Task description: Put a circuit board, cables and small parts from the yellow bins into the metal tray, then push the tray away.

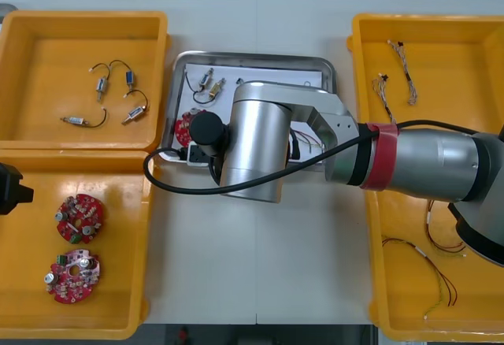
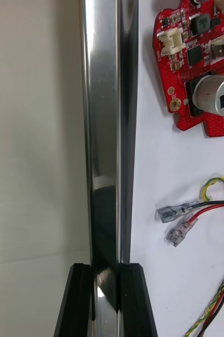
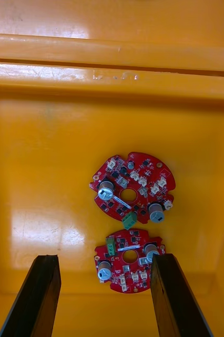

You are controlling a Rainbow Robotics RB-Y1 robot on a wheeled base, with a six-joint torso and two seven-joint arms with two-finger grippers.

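The metal tray (image 1: 260,61) lies between the bins, white inside. It holds a red circuit board (image 1: 183,127), small metal parts (image 1: 211,83) and cables. My right arm (image 1: 260,140) reaches across it and covers much of it. In the right wrist view my right gripper (image 2: 105,300) is shut on the tray's shiny rim (image 2: 104,131); the circuit board (image 2: 201,68) and a red and black cable (image 2: 196,213) lie just inside. My left gripper (image 3: 105,258) hangs open over two circuit boards (image 3: 133,189) (image 3: 129,260) in the near left yellow bin (image 1: 118,203).
The far left bin (image 1: 150,38) holds small metal parts with black leads (image 1: 110,93). Thin cables lie in the far right bin (image 1: 402,69) and the near right bin (image 1: 433,274). Bare table (image 1: 260,266) stretches in front of the tray.
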